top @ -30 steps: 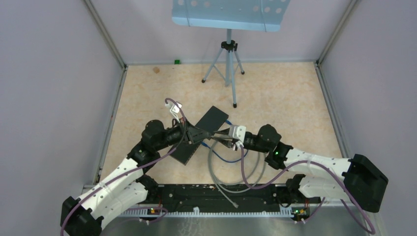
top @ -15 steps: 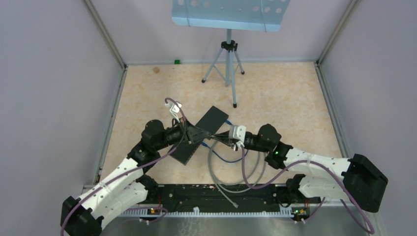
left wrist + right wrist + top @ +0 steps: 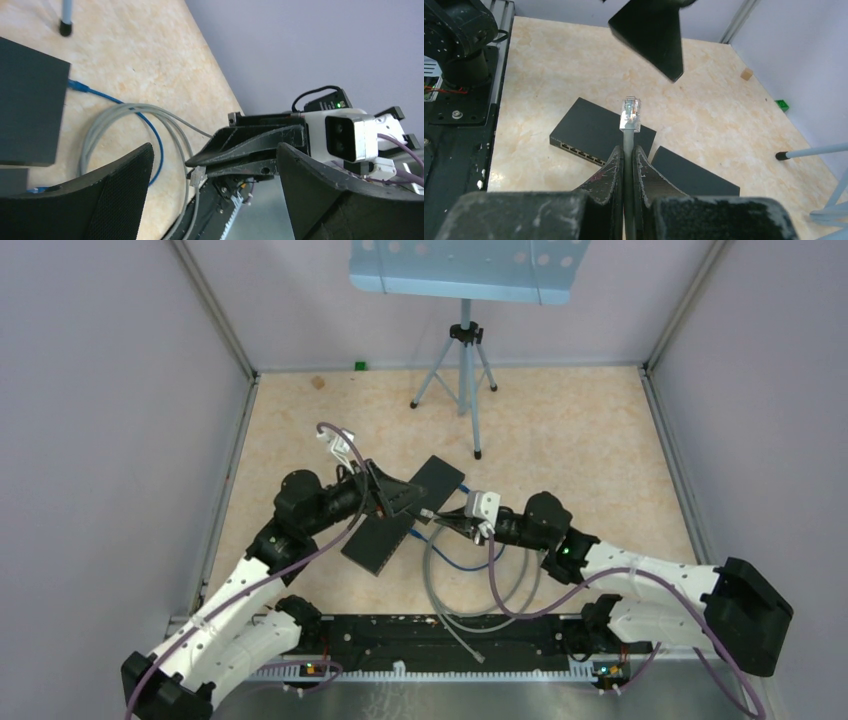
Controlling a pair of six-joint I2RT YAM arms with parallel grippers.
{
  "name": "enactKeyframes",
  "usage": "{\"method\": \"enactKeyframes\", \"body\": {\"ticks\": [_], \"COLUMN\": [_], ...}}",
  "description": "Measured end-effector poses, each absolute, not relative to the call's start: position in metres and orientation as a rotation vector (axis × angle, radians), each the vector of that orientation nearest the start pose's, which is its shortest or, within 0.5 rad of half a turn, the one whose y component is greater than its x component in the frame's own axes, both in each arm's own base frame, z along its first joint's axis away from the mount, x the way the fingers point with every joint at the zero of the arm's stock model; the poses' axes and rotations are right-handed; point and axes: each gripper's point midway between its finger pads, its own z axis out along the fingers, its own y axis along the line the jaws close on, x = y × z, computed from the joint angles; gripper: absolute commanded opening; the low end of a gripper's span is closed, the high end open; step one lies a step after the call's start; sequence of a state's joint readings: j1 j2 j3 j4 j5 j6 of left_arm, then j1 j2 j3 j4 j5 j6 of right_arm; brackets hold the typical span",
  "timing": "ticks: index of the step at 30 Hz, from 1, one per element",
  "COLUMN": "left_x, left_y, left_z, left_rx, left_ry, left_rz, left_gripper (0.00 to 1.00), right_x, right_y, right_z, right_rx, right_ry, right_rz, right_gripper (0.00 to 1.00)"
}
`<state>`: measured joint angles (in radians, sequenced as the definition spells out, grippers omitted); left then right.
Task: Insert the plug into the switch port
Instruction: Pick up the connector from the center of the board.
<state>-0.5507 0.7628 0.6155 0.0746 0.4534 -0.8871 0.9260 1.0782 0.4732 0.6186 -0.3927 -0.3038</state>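
Top: my left gripper (image 3: 393,497) is spread wide over the switch (image 3: 372,543) and holds nothing.
Left wrist: my right gripper (image 3: 193,164) is pinched on the grey cable (image 3: 165,117).
Right wrist: the plug (image 3: 630,114) sticks out past the fingertips, above the switch's ports and well apart from them — not inserted. Lining up and pushing in remain.

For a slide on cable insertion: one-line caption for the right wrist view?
Right gripper shut on a grey cable just below its clear plug, black switch on the table beyond.
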Motion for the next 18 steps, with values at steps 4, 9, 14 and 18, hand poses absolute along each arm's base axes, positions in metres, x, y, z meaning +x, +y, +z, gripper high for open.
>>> {"method": "enactKeyframes", "body": {"ticks": [4,9,14,18], "left_x": [0.212,0.232,0.246,0.249], "left_y": [-0.232,-0.21,-0.185,-0.167], "left_z": [0.283,0.252,0.213,0.187], "left_rx": [0.066,-0.038,-0.154,-0.233], "left_ry": [1.834,1.926,2.017,2.071], "left_rz": [-1.314,-1.133,-0.955,-0.827], "left_gripper": [0.91,0.89,0.89,0.89], "right_x": [0.18,0.193,0.198,0.192], "right_y": [0.33,0.333,0.34,0.341], "right_z": [0.212,0.221,0.221,0.205], "right_rx": [-1.181,-1.125,-1.018,-0.936], "right_ry": [1.172,1.31,1.511,1.7], "right_rz": [0.798,0.799,0.881,0.964], "right_gripper": [0.0,0.0,0.0,0.0]}}
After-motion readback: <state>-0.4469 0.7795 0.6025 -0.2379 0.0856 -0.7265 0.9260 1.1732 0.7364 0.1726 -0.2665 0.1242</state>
